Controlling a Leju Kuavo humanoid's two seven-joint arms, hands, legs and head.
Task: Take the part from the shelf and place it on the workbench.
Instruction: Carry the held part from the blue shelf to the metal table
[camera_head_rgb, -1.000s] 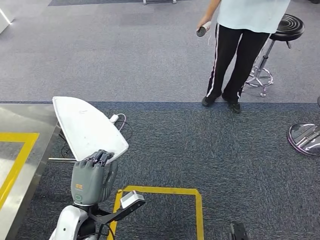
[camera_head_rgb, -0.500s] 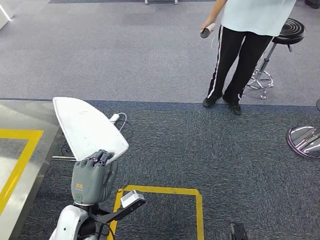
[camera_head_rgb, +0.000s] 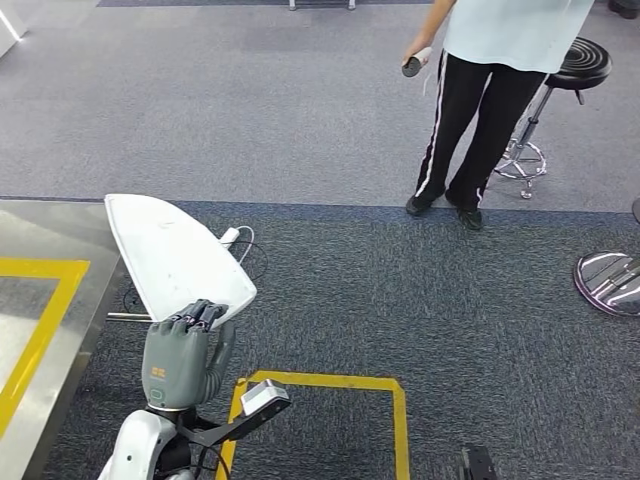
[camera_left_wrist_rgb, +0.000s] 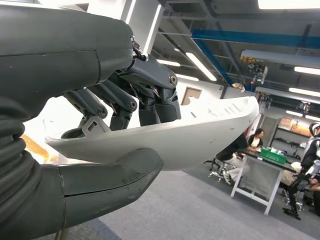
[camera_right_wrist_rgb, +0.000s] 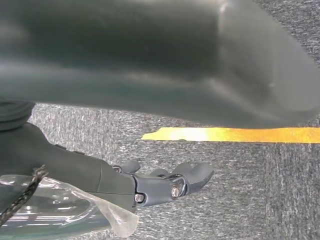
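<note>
Left of centre in the head view, a white, smooth, fin-shaped plastic part (camera_head_rgb: 175, 255) with a raised rim slants up from the left robot hand (camera_head_rgb: 183, 352), which grasps its lower edge, thumb under and fingers (camera_left_wrist_rgb: 151, 97) over. Its far corner overhangs the steel counter (camera_head_rgb: 47, 232) at frame left. Lower right, the right robot hand (camera_right_wrist_rgb: 166, 185) hangs released over carpet.

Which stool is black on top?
The round black-topped stool behind the person. The other stool, at the right edge, shows shiny silver metal.
</note>
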